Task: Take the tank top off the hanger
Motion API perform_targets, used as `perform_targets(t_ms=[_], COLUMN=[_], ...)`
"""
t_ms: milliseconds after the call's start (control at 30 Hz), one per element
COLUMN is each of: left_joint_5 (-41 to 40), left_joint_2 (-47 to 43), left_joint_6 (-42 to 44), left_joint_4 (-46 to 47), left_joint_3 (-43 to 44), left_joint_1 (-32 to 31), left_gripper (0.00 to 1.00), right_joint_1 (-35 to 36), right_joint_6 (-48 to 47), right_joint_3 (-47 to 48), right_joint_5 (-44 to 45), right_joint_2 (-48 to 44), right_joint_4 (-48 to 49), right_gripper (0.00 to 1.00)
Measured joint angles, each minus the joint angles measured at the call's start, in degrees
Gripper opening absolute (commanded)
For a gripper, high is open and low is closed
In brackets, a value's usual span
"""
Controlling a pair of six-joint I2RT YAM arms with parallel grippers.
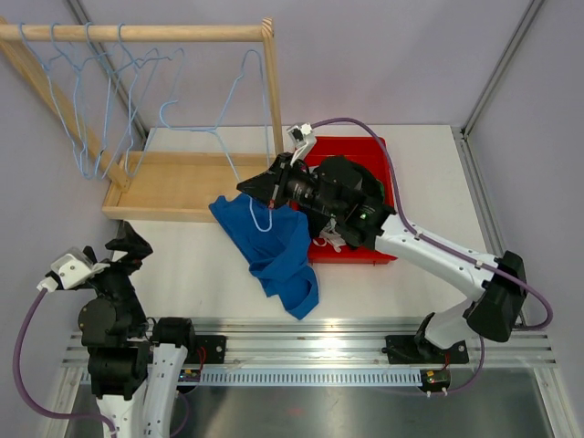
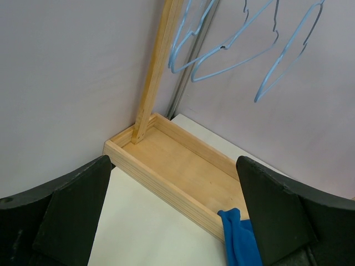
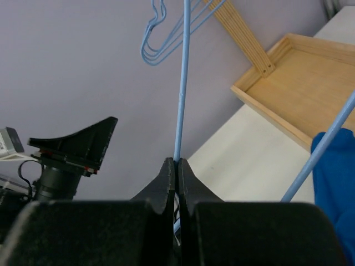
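**A:** Tank top (image 1: 274, 248) is crumpled on the table (image 1: 182, 269), just at six o'clock of the right gripper (image 1: 276, 187), whose jaws are clamped tight on the blue hanger (image 1: 217, 129) wire.

**B:** Left gripper (image 1: 123, 254) is spread wide and holding nothing, well apart at eight o'clock. The wooden tray (image 1: 173, 182) crowds the cloth at eleven and the red bin (image 1: 379, 155) at three, with bare table toward six.

My left arm sits folded up near its base, and my left gripper (image 1: 126, 245) has its fingers spread wide. My right arm reaches far forward, my right gripper (image 3: 176, 163) pinched tight on the hanger (image 3: 182, 83).
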Motion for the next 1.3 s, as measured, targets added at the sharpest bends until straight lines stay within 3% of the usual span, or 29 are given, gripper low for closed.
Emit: perform_targets(t_ms=[700,1300], left_joint_5=[0.1,0.1], left_joint_2=[0.9,0.9], left_joint_6=[0.0,0.0], left_joint_4=[-0.2,-0.5], left_joint_3=[0.0,0.0], left_joint_1=[-0.4,-0.9], left_gripper=[0.99,0.99], right_joint_1=[-4.4,-8.2], right_joint_6=[20.7,27.6], right_joint_3=[12.8,34.5], right_joint_5=[-14.5,-13.7], right_joint_2=[22.5,39.1], right_joint_4=[32.9,37.1], right_gripper=[0.00,0.00])
